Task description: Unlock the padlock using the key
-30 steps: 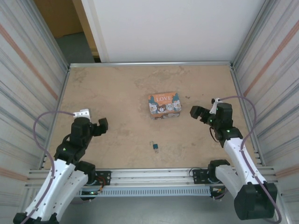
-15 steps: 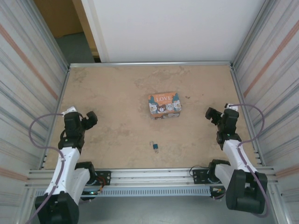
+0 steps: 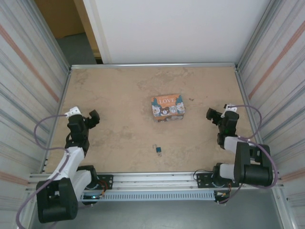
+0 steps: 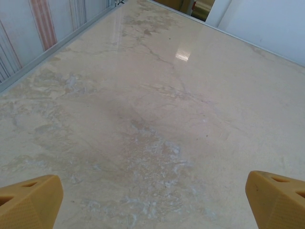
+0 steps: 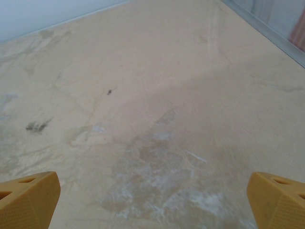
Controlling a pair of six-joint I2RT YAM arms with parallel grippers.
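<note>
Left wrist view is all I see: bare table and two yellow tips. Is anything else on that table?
Observer: Yes, a printed box lies midway across the table.
Visitor: Where's the key?
Observer: A small dark item lies apart from the box, toward the near edge; too small to tell if it's the key.
Visitor: Is the other arm holding anything?
Observer: No, the right gripper is open and empty.

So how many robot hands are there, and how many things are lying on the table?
Robot grippers: 2, the left gripper and the right gripper, both open
Colourful box with LOVE on it: 1
Small dark blue thing, too small to tell what it is: 1
Total: 4
</note>
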